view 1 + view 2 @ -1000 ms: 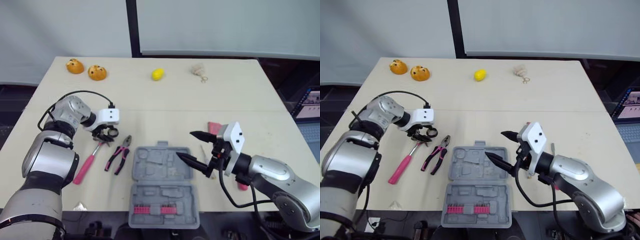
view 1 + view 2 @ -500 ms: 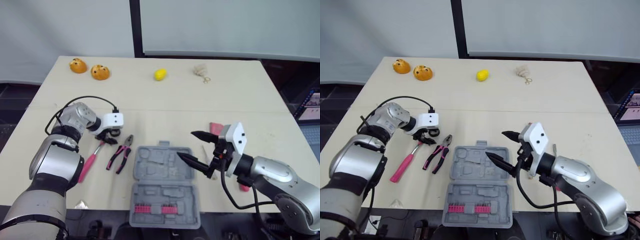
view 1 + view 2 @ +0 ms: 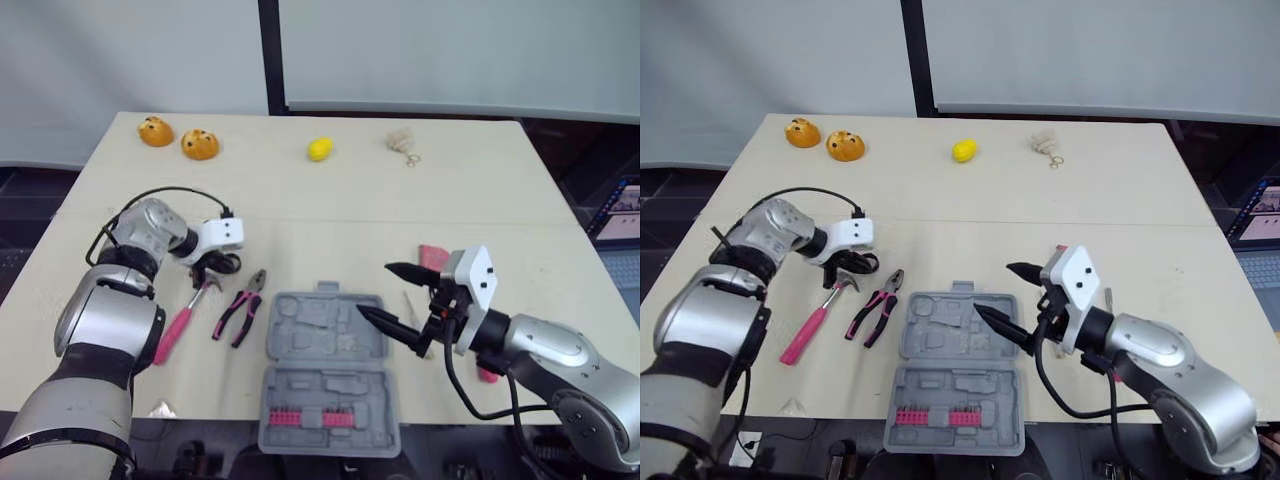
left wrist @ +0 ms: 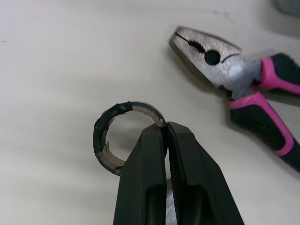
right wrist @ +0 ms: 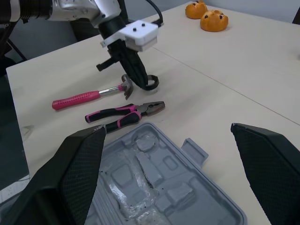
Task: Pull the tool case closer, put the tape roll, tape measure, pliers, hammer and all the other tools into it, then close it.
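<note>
A pale beige table (image 3: 330, 200) is seen, crossed from side to side by a thin seam. Behind it a light wall is split by a dark post (image 3: 270, 55), and dark floor is seen around the table. At the right edge part of a laptop (image 3: 622, 210) can be made out.

Along the far edge two orange lumps (image 3: 154, 131) (image 3: 199, 144), a yellow lump (image 3: 319, 150) and a beige trinket (image 3: 400, 142) are set well apart.

The grey case (image 3: 300, 345) lies open at the near edge (a row of red bits (image 3: 305, 417) is seated in its near half). The pliers (image 3: 238, 308) lie just left of it, and the hammer (image 3: 175, 328) further left, its head toward the far side.

The tape roll (image 4: 99, 136) is pinched by its rim in the clenched left gripper (image 4: 165, 127), just beside the hammer's head; whether the roll touches the table cannot be told.

The right gripper (image 3: 373, 290) is held over the case's right edge, its jaws spread wide with nothing between them. A pink thing (image 3: 432, 256) lies on the table behind it.
</note>
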Controlling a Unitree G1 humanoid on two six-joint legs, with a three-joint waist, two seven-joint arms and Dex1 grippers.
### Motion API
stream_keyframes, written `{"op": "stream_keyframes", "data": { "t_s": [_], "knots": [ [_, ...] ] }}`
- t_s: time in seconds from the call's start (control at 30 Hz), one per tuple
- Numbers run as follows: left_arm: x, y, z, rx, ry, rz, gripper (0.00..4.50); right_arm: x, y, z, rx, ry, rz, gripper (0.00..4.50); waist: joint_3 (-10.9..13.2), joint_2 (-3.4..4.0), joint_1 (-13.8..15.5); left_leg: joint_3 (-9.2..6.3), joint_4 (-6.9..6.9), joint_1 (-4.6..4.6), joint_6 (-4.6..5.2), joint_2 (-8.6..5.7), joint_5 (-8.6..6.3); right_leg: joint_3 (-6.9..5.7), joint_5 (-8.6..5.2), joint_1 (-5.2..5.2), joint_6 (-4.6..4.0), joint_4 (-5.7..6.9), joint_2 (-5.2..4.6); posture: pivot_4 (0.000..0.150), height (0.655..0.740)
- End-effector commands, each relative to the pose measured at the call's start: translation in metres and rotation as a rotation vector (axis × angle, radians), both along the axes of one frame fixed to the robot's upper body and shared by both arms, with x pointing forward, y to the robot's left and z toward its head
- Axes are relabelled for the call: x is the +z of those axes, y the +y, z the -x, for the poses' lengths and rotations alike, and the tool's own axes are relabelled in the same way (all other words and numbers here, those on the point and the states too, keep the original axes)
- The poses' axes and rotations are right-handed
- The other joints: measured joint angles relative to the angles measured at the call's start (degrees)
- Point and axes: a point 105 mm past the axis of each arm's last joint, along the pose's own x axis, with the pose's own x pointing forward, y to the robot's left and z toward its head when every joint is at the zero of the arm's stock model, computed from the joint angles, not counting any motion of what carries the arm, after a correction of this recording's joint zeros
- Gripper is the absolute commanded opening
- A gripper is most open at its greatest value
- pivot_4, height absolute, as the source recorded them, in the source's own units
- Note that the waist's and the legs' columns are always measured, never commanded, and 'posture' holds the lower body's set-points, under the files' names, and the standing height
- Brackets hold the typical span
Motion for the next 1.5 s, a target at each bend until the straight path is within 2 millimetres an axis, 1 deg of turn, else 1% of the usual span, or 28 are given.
{"op": "stream_keyframes", "data": {
  "t_s": [0.03,0.1,0.17,0.3,0.37,0.43,0.53,0.6,0.77,0.83,0.93,1.03,1.17,1.3,1.5],
  "knots": [
    [0.03,-0.008,0.007,-0.039,0.074,0.111,0.03,0.007,0.001,0.007,0.014,-0.039,0.005,4.5,0.0,0.0,-0.02,0.02,0.0,-0.01,0.0,-0.03,0.0,-0.01,0.0,0.0,0.0,0.0,0.0,0.15,0.74],
    [0.039,-0.015,0.015,-0.066,0.159,0.167,0.03,0.006,-0.001,0.008,0.012,-0.033,0.006,4.5,0.0,0.0,-0.06,0.06,0.01,-0.01,0.0,-0.13,0.0,-0.04,0.0,0.01,-0.01,0.0,0.02,0.15,0.74],
    [0.043,-0.021,0.021,-0.088,0.23,0.195,0.03,0.003,-0.003,0.009,0.008,-0.023,0.009,4.5,0.0,0.0,-0.09,0.06,0.03,-0.02,0.0,-0.14,0.0,-0.03,0.0,0.01,-0.01,0.02,0.02,0.15,0.74],
    [0.047,-0.042,0.023,-0.12,0.288,0.206,0.03,-0.004,-0.004,0.013,0.005,-0.002,0.013,4.5,0.0,0.0,0.0,-0.13,0.05,-0.03,0.0,0.01,0.0,0.0,-0.01,0.01,-0.01,0.04,-0.01,0.15,0.74],
    [0.044,-0.057,0.025,-0.147,0.304,0.212,0.03,-0.007,-0.005,0.015,0.0,0.009,0.018,4.5,0.0,-0.01,0.13,-0.18,0.07,-0.05,0.0,0.02,0.0,0.01,0.0,0.01,0.0,0.05,-0.04,0.15,0.74],
    [0.04,-0.067,0.03,-0.175,0.32,0.197,0.03,-0.011,-0.006,0.016,-0.006,0.015,0.03,4.5,-0.01,0.0,0.04,-0.25,0.1,-0.04,0.01,0.06,0.0,0.04,0.01,0.01,0.01,0.07,-0.06,0.15,0.74],
    [0.03,-0.08,0.045,-0.243,0.344,0.16,0.03,-0.017,-0.005,0.017,-0.007,0.022,0.052,4.5,-0.02,0.03,-0.3,-0.35,0.07,0.03,0.01,0.11,0.0,0.13,0.0,0.01,0.01,0.16,-0.04,0.15,0.74],
    [0.026,-0.089,0.054,-0.258,0.372,0.16,0.03,-0.019,-0.004,0.017,-0.007,0.022,0.053,4.5,-0.02,0.03,-0.39,-0.34,0.08,0.08,0.0,0.16,0.0,0.17,-0.02,0.01,-0.04,0.27,-0.02,0.15,0.74],
    [0.011,-0.092,0.067,-0.258,0.393,0.106,0.03,-0.02,-0.003,0.018,-0.012,0.022,0.05,4.5,-0.02,0.03,-0.2,-0.35,0.19,0.08,-0.02,0.13,0.01,0.17,-0.04,0.0,-0.06,0.36,-0.01,0.15,0.74],
    [0.008,-0.094,0.071,-0.252,0.409,0.099,0.03,-0.021,-0.004,0.018,-0.016,0.025,0.05,4.5,-0.02,0.03,-0.09,-0.35,0.2,0.08,-0.02,0.12,0.01,0.17,-0.04,0.0,-0.06,0.36,-0.01,0.15,0.74],
    [0.004,-0.098,0.071,-0.257,0.401,0.088,0.03,-0.021,-0.004,0.018,-0.02,0.026,0.05,4.5,-0.02,0.03,0.07,-0.36,0.22,0.06,-0.02,0.11,0.01,0.16,-0.04,0.0,-0.06,0.36,-0.02,0.15,0.74],
    [-0.001,-0.103,0.073,-0.247,0.435,0.107,0.03,-0.022,-0.004,0.017,-0.021,0.028,0.048,4.5,-0.02,0.03,0.15,-0.37,0.24,0.04,-0.01,0.1,0.0,0.15,-0.03,0.0,-0.06,0.34,-0.03,0.15,0.74],
    [-0.009,-0.104,0.069,-0.22,0.44,0.098,0.03,-0.024,-0.004,0.017,-0.022,0.029,0.05,4.5,-0.02,0.03,0.11,-0.37,0.24,0.04,-0.01,0.09,0.0,0.15,-0.03,0.0,-0.06,0.34,-0.02,0.15,0.74],
    [-0.009,-0.109,0.067,-0.222,0.456,0.114,0.03,-0.023,-0.005,0.017,-0.024,0.029,0.051,4.5,-0.02,0.03,0.03,-0.38,0.24,0.04,-0.01,0.09,0.0,0.16,-0.04,0.0,-0.06,0.34,0.0,0.15,0.74],
    [-0.017,-0.108,0.059,-0.206,0.429,0.096,0.03,-0.023,-0.006,0.018,-0.029,0.03,0.051,4.5,-0.02,0.03,0.07,-0.38,0.23,0.05,-0.01,0.09,0.0,0.16,-0.04,0.0,-0.06,0.34,0.0,0.15,0.74]
  ]
}}
